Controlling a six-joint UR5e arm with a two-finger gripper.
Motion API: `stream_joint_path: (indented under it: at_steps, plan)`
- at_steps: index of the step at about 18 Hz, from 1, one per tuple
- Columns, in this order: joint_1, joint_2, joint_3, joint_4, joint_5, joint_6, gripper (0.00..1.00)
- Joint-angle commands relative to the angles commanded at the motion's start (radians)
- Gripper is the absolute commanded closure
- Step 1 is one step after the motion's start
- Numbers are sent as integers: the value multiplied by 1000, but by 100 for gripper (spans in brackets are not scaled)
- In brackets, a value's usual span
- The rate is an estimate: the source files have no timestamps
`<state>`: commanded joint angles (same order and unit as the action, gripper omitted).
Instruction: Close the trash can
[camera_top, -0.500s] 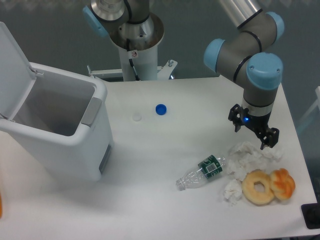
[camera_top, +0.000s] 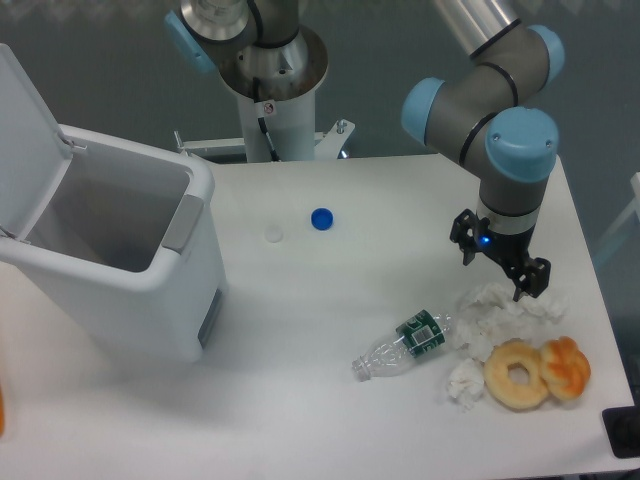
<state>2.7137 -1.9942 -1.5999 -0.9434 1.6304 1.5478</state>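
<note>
Gripper (camera_top: 498, 260) spread, empty, hovering over tissue (camera_top: 497, 300) at right. Trash can (camera_top: 120, 290) far left, lid (camera_top: 28, 135) upright. Risk: long traverse clipping bottle (camera_top: 405, 344); pushing rim instead of lid.

Pretty open run across the middle of the tabletop (camera_top: 330, 310) between the pincer (camera_top: 499, 265) and the trash can (camera_top: 120, 270). Only small stuff sits there: a blue cap (camera_top: 321, 218) and a white cap (camera_top: 273, 234), near each other toward the back. Clutter bunches up at the right front: crushed bottle (camera_top: 405, 344), tissue wads (camera_top: 490, 305), two donuts (camera_top: 535, 372). The can's lid (camera_top: 25, 140) stands up at its far-left side, mouth unobstructed.
</note>
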Motion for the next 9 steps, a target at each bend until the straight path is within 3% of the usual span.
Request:
stream_joint_path:
  at_steps: [4,6,9]
  plan:
    - [-15,29,-18,-12,103,-23,0]
    - [-17,31,-18,-11,94,-43,0]
    - [-44,60,-38,-12,83,-187,0]
